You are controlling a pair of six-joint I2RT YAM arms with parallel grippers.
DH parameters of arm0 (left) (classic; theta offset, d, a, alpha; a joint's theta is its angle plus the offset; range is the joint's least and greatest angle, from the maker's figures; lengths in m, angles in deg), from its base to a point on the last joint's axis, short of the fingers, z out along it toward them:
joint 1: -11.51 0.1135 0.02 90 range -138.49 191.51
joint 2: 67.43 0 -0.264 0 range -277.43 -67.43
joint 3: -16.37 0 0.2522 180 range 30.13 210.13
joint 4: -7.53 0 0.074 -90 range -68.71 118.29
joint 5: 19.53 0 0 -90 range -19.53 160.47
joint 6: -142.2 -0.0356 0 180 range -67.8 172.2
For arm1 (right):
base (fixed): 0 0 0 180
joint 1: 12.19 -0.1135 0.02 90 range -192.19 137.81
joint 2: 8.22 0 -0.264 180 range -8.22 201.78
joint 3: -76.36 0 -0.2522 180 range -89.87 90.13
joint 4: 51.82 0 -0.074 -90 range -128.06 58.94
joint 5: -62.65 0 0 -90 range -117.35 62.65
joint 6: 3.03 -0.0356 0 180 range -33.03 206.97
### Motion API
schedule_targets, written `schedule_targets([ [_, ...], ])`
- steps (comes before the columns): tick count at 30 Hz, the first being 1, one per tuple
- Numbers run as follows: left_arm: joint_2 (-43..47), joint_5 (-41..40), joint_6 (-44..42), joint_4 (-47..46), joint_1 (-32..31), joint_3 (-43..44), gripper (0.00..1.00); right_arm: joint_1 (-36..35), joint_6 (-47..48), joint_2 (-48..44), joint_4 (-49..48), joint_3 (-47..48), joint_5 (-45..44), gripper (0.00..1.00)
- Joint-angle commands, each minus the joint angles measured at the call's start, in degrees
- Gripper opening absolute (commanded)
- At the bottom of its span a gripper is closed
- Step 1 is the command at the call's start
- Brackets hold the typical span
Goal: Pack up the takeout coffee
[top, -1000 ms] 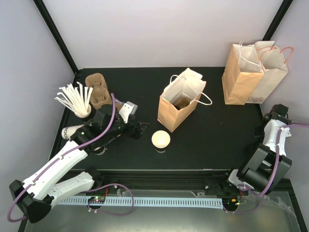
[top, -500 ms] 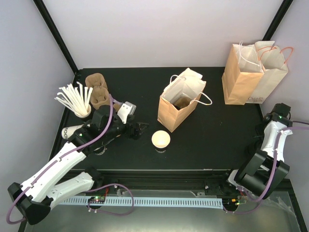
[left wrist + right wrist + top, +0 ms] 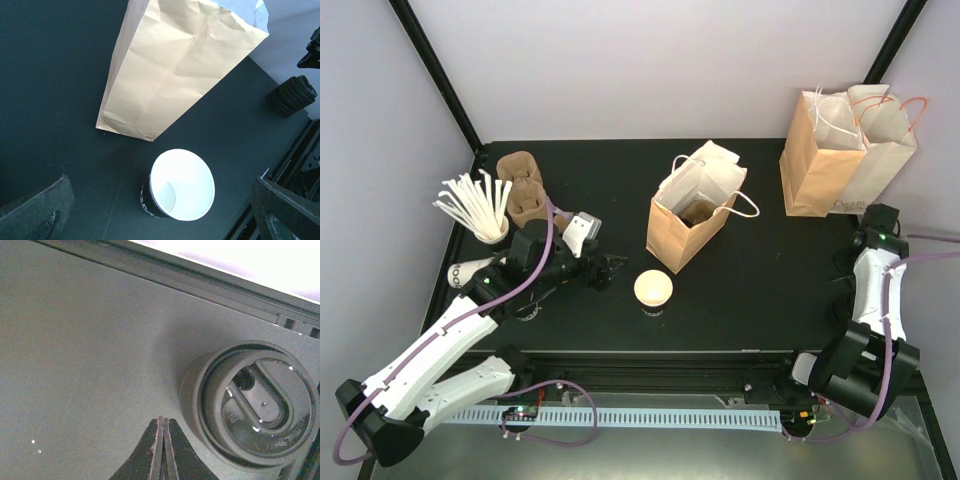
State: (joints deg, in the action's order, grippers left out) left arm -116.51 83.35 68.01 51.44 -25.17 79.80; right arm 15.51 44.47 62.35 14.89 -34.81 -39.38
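Black table (image 3: 770, 280): left hand (image 3: 608, 268) wide open, empty; right hand (image 3: 161, 452) fully closed, empty, beside takeout coffee (image 3: 255, 405) lid.

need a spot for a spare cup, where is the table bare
Widest bare table lies between the open brown bag and the two bags at the far right. A second patch runs along the far edge, between the pulp carriers and the open bag. Crowded on the left: straws, carriers, left gripper near the lidless cup.

Takeout coffee cup (image 3: 652, 289): 1 small white paper cup with a black printed band. It is upright, lidless and empty, just beside the brown bag (image 3: 682, 228). Glossy black round lid (image 3: 260, 400): face up, well apart from the cup.
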Motion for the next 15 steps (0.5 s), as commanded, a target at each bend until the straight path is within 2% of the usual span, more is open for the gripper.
schedule_targets([
  [1,0.57,0.21,-0.09,-0.01,0.33,0.25,0.99,-5.80,-2.69,0.28,3.05,3.46,-8.69,0.04],
  [6,0.56,0.17,-0.01,0.00,0.34,0.26,0.99,-9.40,-5.50,0.13,6.85,6.34,-16.13,0.03],
  [15,0.23,0.36,0.01,-0.35,0.38,0.61,0.99,-9.50,-5.30,2.23,7.40,6.78,-15.94,0.03],
])
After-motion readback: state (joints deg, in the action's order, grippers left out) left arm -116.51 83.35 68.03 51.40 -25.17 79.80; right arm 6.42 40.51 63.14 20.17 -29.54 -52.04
